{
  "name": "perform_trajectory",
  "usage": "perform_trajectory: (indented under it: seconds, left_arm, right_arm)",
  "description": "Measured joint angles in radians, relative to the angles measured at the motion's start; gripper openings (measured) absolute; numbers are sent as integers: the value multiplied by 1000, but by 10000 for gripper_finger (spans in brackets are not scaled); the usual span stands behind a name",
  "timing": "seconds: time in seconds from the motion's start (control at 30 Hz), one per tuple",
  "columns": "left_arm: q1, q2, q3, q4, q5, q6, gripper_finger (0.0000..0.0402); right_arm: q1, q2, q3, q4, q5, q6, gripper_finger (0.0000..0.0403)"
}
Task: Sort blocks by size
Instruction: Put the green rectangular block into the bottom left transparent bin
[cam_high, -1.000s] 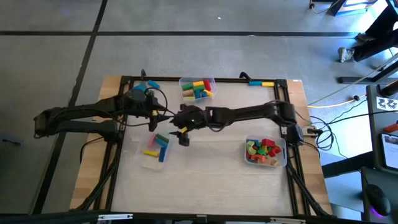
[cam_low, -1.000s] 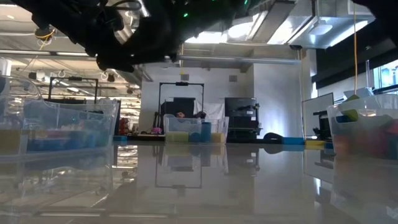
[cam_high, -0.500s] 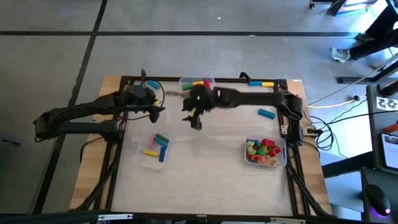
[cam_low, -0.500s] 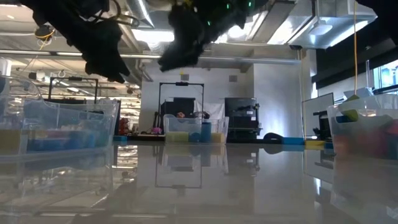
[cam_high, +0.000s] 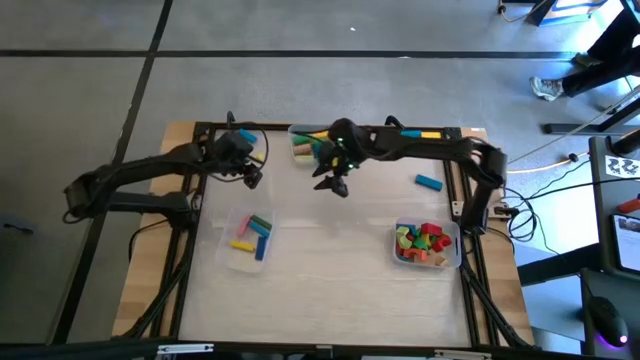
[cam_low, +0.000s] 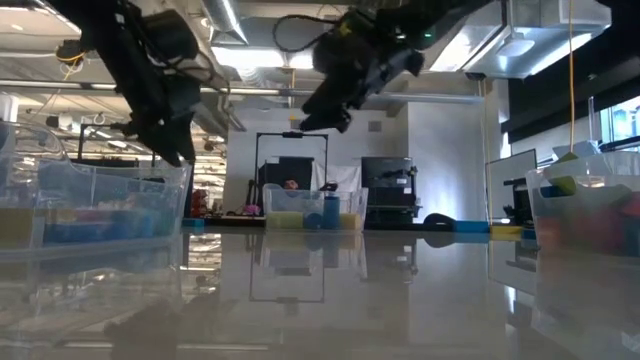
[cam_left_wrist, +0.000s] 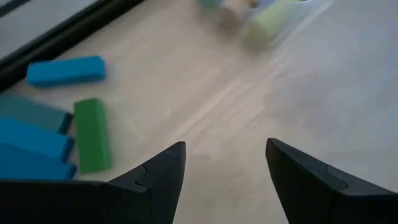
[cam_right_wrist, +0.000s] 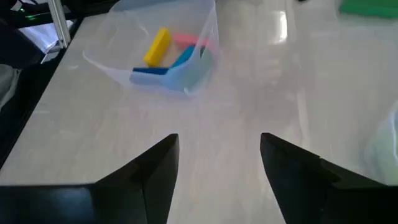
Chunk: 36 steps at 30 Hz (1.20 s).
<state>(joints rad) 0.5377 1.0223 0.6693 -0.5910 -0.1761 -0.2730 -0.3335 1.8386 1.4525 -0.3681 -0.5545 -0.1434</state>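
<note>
Blocks lie sorted in three clear bins: long bars in the near-left bin (cam_high: 250, 240) (cam_right_wrist: 174, 53), coloured pieces in the far bin (cam_high: 315, 143), and short chunks in the right bin (cam_high: 427, 245). A loose blue block (cam_high: 428, 182) lies on the table at the right. A green bar (cam_left_wrist: 92, 134) and blue bars (cam_left_wrist: 65, 70) lie by the far-left frame. My left gripper (cam_high: 250, 174) (cam_left_wrist: 225, 180) hangs open and empty above the table near these bars. My right gripper (cam_high: 335, 185) (cam_right_wrist: 219, 168) hangs open and empty above the table, just near of the far bin.
A black frame (cam_high: 300, 128) runs round the table. A yellow and a blue bar (cam_high: 420, 133) lie on the frame's far rail. The middle of the tabletop (cam_high: 330, 250) between the bins is bare and whitish.
My right gripper has swung from over the near-left bin toward the table's far edge and right, ending beside the far bin, still raised. My left gripper has moved a little toward the far edge and tipped further down.
</note>
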Motion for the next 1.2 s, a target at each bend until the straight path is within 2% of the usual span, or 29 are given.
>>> perform_trajectory:
  seconds: [0.27,0.47,0.6,0.8,1.2]
  left_arm:
    - [77,26,0,-37,-1,-49,218]
    - [118,32,0,-40,-8,-95,218]
    - [144,71,0,14,-16,-113,218]
    - [205,209,0,72,-62,-130,218]
    - [292,444,0,216,-132,-27,218]
  right_arm:
    - [-7,-216,-352,327,39,61,225]
    - [-7,-295,-515,484,57,71,225]
    - [-7,-297,-546,528,48,65,225]
    - [-6,-292,-547,517,30,19,225]
    - [-6,-292,-547,510,27,4,225]
